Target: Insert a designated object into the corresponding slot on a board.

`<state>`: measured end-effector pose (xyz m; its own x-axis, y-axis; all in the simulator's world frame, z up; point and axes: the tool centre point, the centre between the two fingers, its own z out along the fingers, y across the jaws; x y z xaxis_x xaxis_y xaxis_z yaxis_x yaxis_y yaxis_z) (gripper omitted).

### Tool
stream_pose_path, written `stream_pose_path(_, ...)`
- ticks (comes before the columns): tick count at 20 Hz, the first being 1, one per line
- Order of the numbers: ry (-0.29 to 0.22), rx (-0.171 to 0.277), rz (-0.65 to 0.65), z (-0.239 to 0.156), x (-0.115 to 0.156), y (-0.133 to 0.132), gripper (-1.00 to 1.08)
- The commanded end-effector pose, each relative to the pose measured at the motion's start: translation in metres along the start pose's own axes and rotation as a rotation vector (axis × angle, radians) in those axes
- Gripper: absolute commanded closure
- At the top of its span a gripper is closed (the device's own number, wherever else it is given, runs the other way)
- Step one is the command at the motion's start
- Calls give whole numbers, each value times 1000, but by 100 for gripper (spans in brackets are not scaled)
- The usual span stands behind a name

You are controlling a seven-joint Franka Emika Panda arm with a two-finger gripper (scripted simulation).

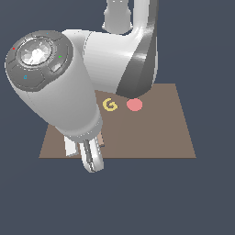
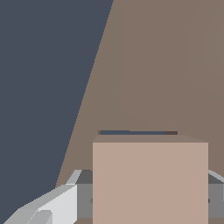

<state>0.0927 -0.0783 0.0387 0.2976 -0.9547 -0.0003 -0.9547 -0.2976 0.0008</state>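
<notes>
Yellow "G" (image 1: 109,105) on the board (image 1: 151,133) — beside red disc (image 1: 134,105).

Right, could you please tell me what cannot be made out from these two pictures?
- Slot: the arm covers it in the exterior view. The wrist view shows only a thin dark strip behind the tan block.
- Tan block: partly hidden by the arm in the exterior view, and cut off by the wrist picture's edge.
- Gripper: it is unclear whether its fingers touch the block.
</notes>
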Motion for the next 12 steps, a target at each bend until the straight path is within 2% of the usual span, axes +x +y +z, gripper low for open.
stream_pose_path(1,0,0,2,4,0,0,108)
stream_pose_path(4,0,0,3,8,1,0,108)
stream_pose_path(5,0,0,3,8,1,0,-92)
stream_pose_path(12,0,0,3,8,1,0,-92)
